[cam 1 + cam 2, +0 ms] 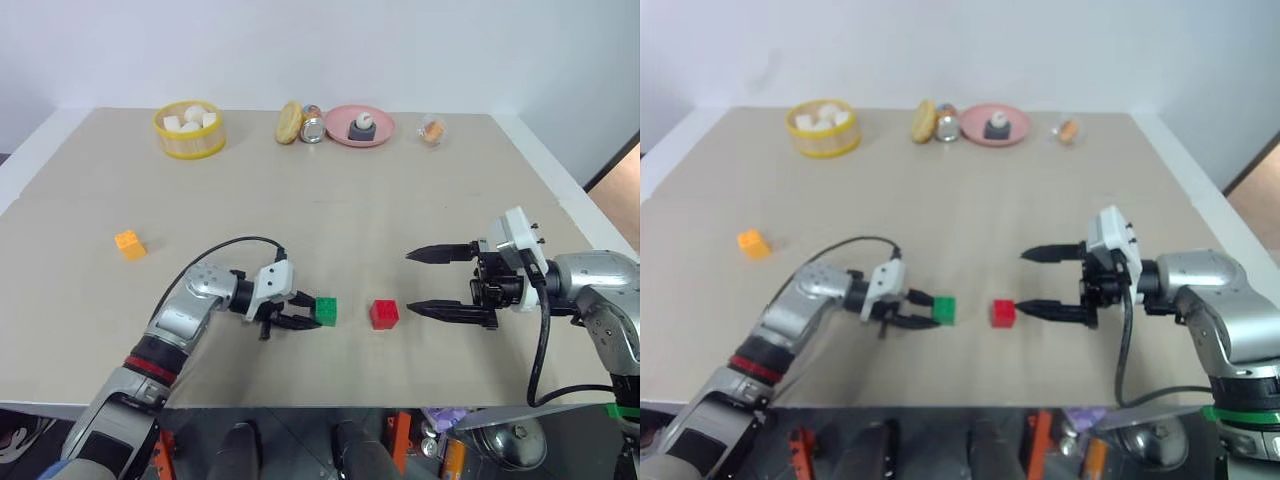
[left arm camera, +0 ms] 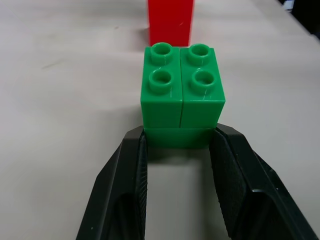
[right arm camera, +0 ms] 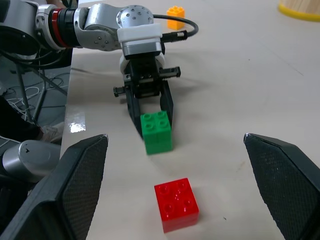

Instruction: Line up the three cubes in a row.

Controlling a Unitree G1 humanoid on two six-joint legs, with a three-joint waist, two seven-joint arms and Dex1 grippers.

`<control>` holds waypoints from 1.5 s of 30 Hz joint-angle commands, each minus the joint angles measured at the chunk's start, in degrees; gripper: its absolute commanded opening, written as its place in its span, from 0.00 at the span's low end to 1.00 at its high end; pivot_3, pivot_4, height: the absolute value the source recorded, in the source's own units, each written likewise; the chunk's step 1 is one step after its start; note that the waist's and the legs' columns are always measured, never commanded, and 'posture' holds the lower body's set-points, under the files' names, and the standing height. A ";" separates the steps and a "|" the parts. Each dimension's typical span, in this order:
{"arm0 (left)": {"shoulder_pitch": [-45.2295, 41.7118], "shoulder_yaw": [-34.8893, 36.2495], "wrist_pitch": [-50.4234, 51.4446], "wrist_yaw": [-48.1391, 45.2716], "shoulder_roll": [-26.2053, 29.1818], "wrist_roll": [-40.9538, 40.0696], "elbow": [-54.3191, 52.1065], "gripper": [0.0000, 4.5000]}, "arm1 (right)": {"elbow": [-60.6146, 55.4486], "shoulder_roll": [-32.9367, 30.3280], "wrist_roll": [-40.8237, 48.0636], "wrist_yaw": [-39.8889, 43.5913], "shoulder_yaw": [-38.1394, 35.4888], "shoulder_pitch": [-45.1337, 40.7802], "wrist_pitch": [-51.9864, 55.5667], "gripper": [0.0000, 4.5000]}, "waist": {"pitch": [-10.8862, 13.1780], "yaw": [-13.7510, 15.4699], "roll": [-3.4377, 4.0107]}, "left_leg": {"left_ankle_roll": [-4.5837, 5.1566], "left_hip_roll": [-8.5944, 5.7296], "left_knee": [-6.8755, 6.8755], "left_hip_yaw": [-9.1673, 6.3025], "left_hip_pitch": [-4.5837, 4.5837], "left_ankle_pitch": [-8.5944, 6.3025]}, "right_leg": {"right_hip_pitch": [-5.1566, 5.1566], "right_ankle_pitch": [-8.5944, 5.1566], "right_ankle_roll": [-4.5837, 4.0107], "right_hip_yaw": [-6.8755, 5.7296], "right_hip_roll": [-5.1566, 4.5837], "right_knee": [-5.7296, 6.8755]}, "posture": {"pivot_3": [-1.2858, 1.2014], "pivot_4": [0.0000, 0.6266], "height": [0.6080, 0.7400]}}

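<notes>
Left gripper (image 1: 300,310) fingers clenched on green cube (image 1: 326,311), red cube (image 1: 384,314) just beyond it; right gripper (image 1: 430,283) fingers spread wide, empty.

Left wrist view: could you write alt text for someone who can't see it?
Two black fingers of the left gripper pinch the base of a studded green cube on a beige table. Just beyond it, apart, stands a red cube.
</notes>
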 commanded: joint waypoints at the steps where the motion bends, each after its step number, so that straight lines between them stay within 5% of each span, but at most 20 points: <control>1: -0.19 0.36 1.58 -0.09 0.75 -0.91 -2.96 0.28 | 0.22 0.14 0.23 0.14 -0.29 -1.63 -0.91 1.00 | 0.00 0.00 0.00 | 0.00 0.00 0.00 -0.01 0.01 0.00 | 0.00 0.00 0.00 0.00 0.01 0.00 | 0.52 0.24 1.00; 20: 3.88 0.59 4.05 1.28 3.31 -1.68 -5.95 0.28 | 1.66 0.46 -0.56 0.41 0.63 -2.55 -2.06 1.00 | 0.00 -0.03 0.00 | 0.00 0.01 0.00 -0.01 0.02 0.00 | 0.02 0.00 0.00 -0.01 0.00 0.00 | 0.52 0.24 1.00; 22: 3.73 0.63 4.98 1.13 3.29 -2.24 -5.86 0.51 | 1.76 0.43 -0.51 0.33 0.64 -2.62 -2.11 1.00 | 0.00 -0.02 0.00 | 0.00 0.01 0.00 -0.01 0.02 0.00 | 0.02 0.00 -0.01 0.00 0.00 0.00 | 0.52 0.24 1.00; 29: 3.18 1.32 4.08 3.21 2.79 -1.65 -5.35 0.99 | 2.32 0.51 -0.54 0.31 0.73 -3.03 -2.22 1.00 | 0.00 0.00 0.00 | 0.01 0.01 0.03 -0.01 0.03 0.01 | 0.04 0.02 0.00 -0.01 0.00 0.00 | 0.52 0.24 1.00; 37: 4.27 3.18 3.90 2.71 4.17 -4.02 -7.23 0.99 | 3.63 0.91 -0.71 0.73 1.33 -4.29 -2.75 1.00 | 0.00 -0.02 0.00 | 0.01 0.01 0.04 -0.01 0.03 0.01 | 0.03 0.05 0.00 0.00 0.00 0.00 | 0.52 0.24 1.00; 45: 9.34 9.78 7.92 -1.57 15.01 -9.14 -12.41 0.99 | 4.44 0.79 -0.49 1.36 1.16 -5.13 -2.87 1.00 | 0.00 -0.10 0.01 | 0.01 0.05 -0.03 0.00 0.04 0.01 | -0.02 0.02 -0.04 -0.01 0.02 0.00 | 0.52 0.24 1.00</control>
